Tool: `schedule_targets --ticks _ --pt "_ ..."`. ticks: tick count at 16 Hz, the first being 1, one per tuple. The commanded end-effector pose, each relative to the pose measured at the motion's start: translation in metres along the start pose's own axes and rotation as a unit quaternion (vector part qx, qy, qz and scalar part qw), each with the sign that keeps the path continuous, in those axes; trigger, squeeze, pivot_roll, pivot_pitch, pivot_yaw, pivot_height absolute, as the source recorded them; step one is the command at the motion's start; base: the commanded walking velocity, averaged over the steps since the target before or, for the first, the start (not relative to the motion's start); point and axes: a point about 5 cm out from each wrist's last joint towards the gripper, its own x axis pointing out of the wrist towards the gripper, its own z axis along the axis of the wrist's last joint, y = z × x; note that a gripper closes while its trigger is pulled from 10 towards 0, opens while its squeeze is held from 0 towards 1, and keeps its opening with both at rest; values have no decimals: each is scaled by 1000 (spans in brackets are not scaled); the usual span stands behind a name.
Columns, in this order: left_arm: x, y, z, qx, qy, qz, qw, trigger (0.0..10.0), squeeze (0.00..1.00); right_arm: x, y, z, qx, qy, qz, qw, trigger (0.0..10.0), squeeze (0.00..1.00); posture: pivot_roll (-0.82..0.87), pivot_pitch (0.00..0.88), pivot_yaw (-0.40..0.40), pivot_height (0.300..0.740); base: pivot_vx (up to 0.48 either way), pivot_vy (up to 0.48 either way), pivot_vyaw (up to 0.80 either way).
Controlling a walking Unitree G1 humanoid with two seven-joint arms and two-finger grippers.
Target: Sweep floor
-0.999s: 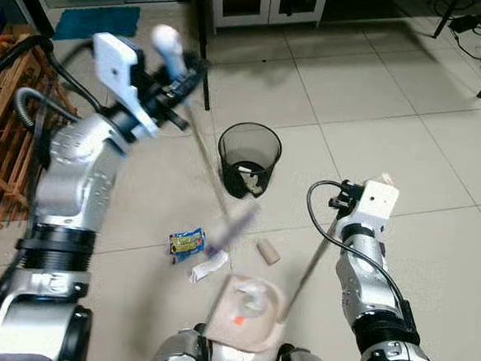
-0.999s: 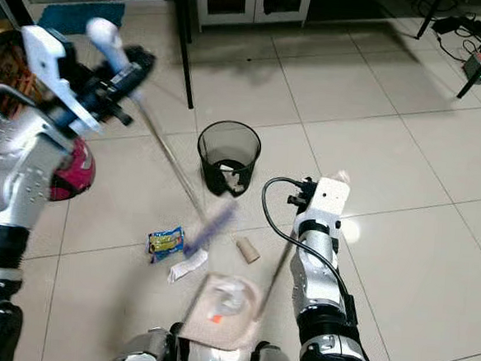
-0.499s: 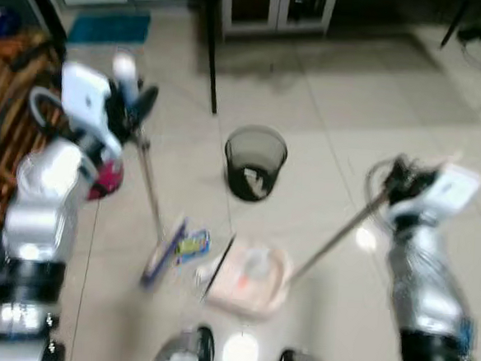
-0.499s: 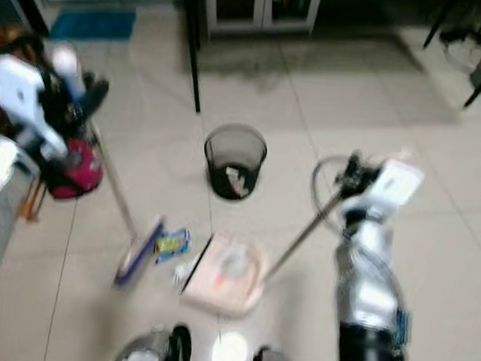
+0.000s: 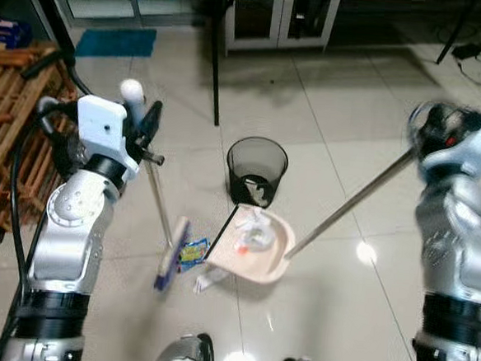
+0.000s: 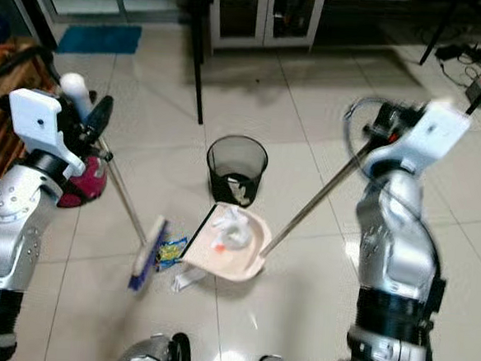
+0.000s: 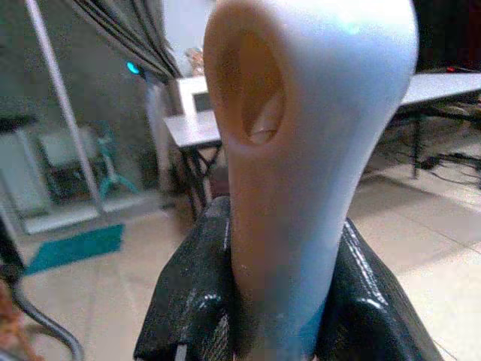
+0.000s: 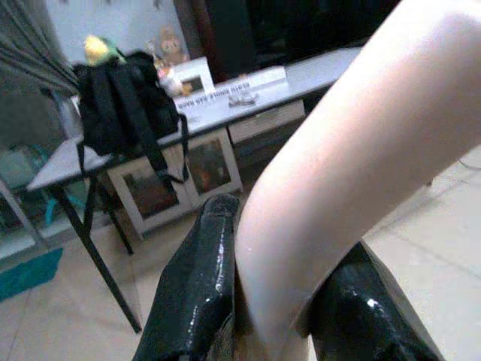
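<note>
My left gripper (image 5: 142, 129) is shut on the white-topped handle (image 7: 301, 150) of a broom, whose blue head (image 5: 169, 255) rests on the tiles. My right gripper (image 6: 384, 124) is shut on the long handle (image 8: 353, 165) of a beige dustpan (image 5: 256, 249). The pan holds crumpled white rubbish and tilts just in front of the black mesh bin (image 5: 256, 168). A blue and yellow snack packet (image 5: 191, 251) and a white scrap (image 5: 204, 282) lie on the floor between the broom head and the pan.
A wooden rack (image 5: 4, 131) and a red object (image 6: 89, 180) stand at the left. Behind the bin are a black table leg (image 5: 216, 71), a glass-door cabinet (image 5: 277, 18) and a blue mat (image 5: 114, 41). Cables (image 6: 479, 77) lie at the far right.
The view has shifted. My right arm has swung up and out, bringing the dustpan with its rubbish from near my feet to the bin. The broom head has moved left of the packet.
</note>
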Motion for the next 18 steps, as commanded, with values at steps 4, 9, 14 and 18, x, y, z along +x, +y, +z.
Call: schedule_targets --ticks 4,9,14,18 --pt "-7 -12 3 36 -14 -18 999 10000 0 5 4 34 27 -56 -2 998 10000 0 -24 16 67 740 327 0 0" --pt "-5 -23 1 1 -13 -5 1000 10000 0 7 2 45 28 -68 -14 997 10000 0 -26 9 70 740 398 0 0" --pt "-3 -32 1 -10 -13 -11 1000 10000 0 10 -2 51 22 -80 -27 996 10000 0 -30 14 75 740 414 0 0" --pt "-5 -34 -2 3 -8 -23 1000 10000 0 12 -3 52 22 -84 -34 996 10000 0 -26 17 76 740 429 0 0"
